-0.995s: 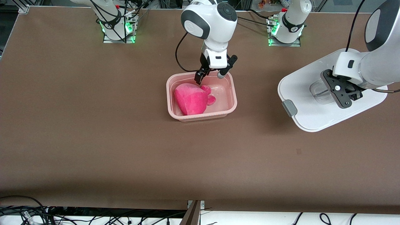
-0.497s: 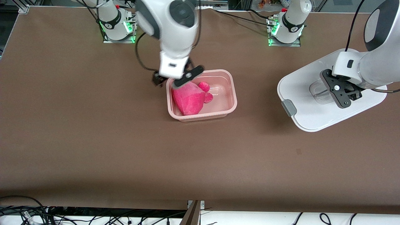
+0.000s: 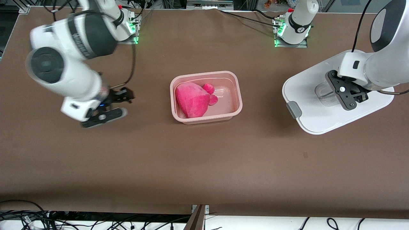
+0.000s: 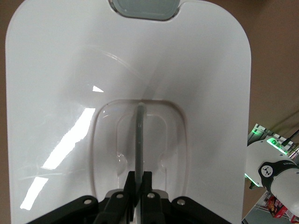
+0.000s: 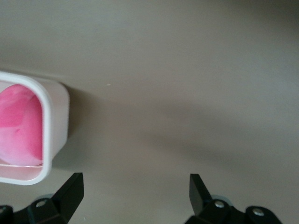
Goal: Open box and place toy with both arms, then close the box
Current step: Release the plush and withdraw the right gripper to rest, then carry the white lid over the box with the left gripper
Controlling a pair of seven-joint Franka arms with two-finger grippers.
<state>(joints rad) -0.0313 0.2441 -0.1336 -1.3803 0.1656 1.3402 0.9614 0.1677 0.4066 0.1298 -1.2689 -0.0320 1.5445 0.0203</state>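
Observation:
The pink box (image 3: 239, 95) stands uncovered mid-table, and the hot-pink toy (image 3: 193, 102) lies inside it at the end toward the right arm. Its white lid (image 3: 311, 115) is held over the table toward the left arm's end. My left gripper (image 3: 343, 94) is shut on the thin clear rib of the lid's recessed handle (image 4: 139, 140), its fingers (image 4: 149, 184) pinching it. One grey clip (image 3: 293, 109) shows on the lid's edge. My right gripper (image 3: 119, 105) is open and empty over bare table beside the box (image 5: 55, 116). The toy (image 5: 18, 126) shows at the edge of the right wrist view.
The two arm bases (image 3: 121, 27) (image 3: 292, 28) stand along the table edge farthest from the front camera. Cables (image 3: 32, 217) lie below the nearest edge. Brown table stretches between the box and the front camera.
My right arm has swung away from above the box toward its own end of the table, opening fully. The toy stays in the box. The left gripper and lid barely moved.

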